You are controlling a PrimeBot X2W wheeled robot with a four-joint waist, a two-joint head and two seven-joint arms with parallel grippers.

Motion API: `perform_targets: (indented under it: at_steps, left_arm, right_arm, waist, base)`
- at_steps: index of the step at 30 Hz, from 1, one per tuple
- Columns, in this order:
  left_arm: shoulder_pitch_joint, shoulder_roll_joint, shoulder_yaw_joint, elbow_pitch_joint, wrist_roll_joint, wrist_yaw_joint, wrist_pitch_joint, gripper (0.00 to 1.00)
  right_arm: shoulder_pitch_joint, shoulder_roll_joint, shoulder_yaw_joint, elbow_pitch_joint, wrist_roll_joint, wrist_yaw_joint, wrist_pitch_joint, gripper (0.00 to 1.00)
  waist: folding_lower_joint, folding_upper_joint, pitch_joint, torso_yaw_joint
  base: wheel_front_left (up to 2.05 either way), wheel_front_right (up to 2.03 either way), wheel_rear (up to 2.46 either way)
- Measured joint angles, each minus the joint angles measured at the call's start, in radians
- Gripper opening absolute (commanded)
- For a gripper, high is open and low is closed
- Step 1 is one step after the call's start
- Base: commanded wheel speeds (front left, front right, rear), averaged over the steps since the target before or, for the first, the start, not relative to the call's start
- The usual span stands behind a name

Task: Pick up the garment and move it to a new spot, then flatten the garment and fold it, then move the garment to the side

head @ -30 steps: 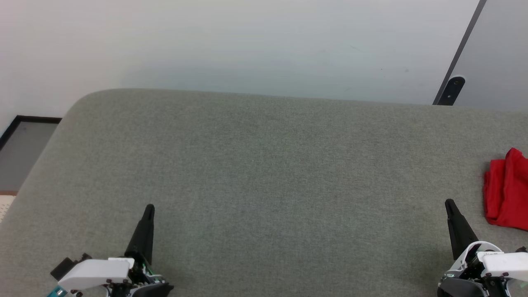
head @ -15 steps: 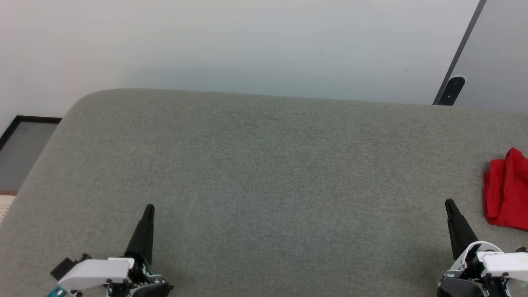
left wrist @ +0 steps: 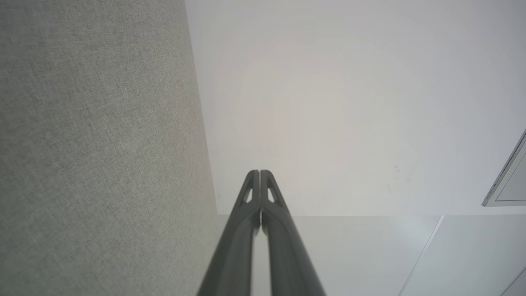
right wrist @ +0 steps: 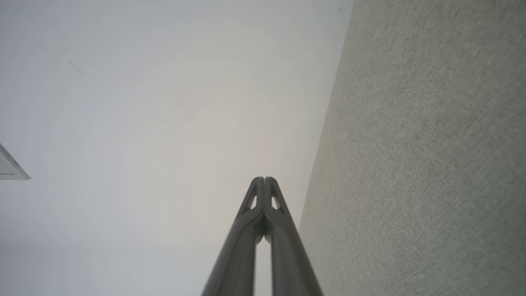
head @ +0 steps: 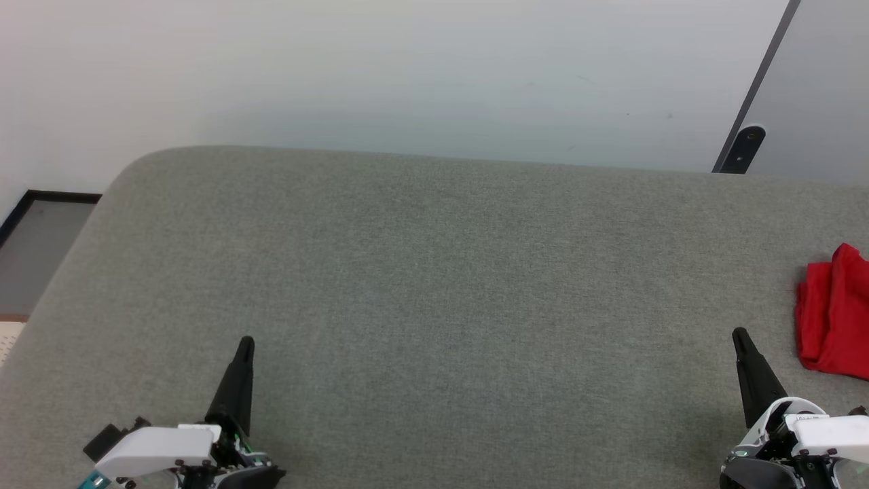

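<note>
Head view first: the garment (head: 834,312) is way over at the right edge of the grey fabric-covered table (head: 434,272). It's partly cut off by the frame, so all I get is a chunk of plain red. What I can see looks like a compact stack of layers with fairly straight edges, not a loose heap. No sleeves or lettering are showing from here.

The left gripper (head: 245,343) sits at the lower left and the right gripper (head: 739,334) at the lower right, both pointing up the picture. The right one is near the garment but clearly apart from it, no contact. In both wrist views the fingers are pressed together tip to tip with nothing pinched between them, and they aim past the table edge at the pale wall (right wrist: 144,123). So both claws are fully closed and holding nothing.

My read on progress: pickup, flatten and fold look done, going by that tidy bundle. Since it's lying off at the side, the last move looks done too. I can't vouch for the fold quality because part of it is out of frame. If anything's left, I'd guess it's just swinging the head over to check the stack.
</note>
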Motion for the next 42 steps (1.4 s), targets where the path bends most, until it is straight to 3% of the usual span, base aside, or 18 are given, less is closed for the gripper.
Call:
perform_targets:
  at_steps: [42]
  left_arm:
    - [0.0,0.0,-0.001,0.0,0.0,0.0,0.0,0.0]
  right_arm:
    - [0.0,0.0,0.0,0.0,0.0,0.0,0.0,0.0]
  waist:
    - [-0.0001,0.0,0.0,0.0]
  base:
    - [0.0,0.0,0.0]
